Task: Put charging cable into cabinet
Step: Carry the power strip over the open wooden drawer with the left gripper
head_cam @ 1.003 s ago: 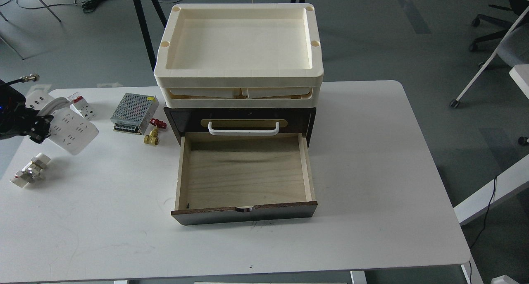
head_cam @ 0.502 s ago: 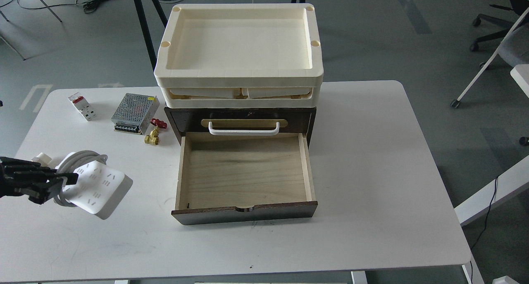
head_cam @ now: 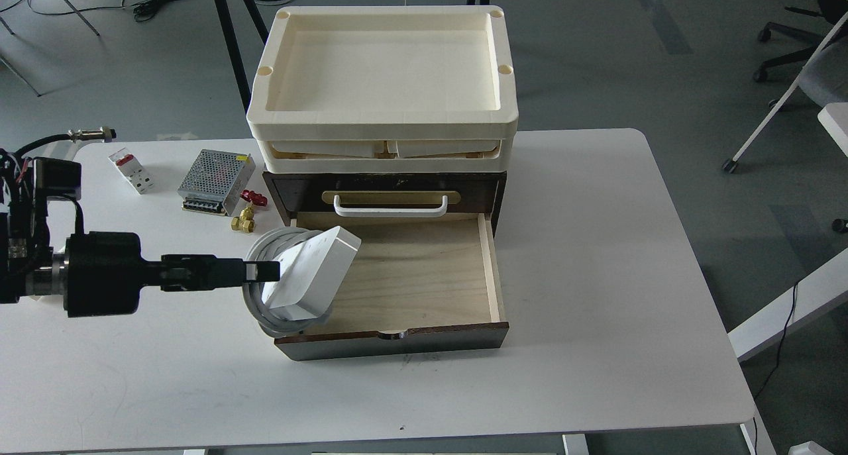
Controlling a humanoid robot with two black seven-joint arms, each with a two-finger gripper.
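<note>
- Charging cable [head_cam: 311, 269] hangs tilted over the open drawer's [head_cam: 411, 276] left wall, at 8 o'clock of the cabinet [head_cam: 490, 193].
- Left gripper [head_cam: 262, 271] pinches it; the strip lies at its 3 o'clock.
- Long axis runs roughly 1-to-7 o'clock.
- Likely next: carry rightward, lower.
</note>
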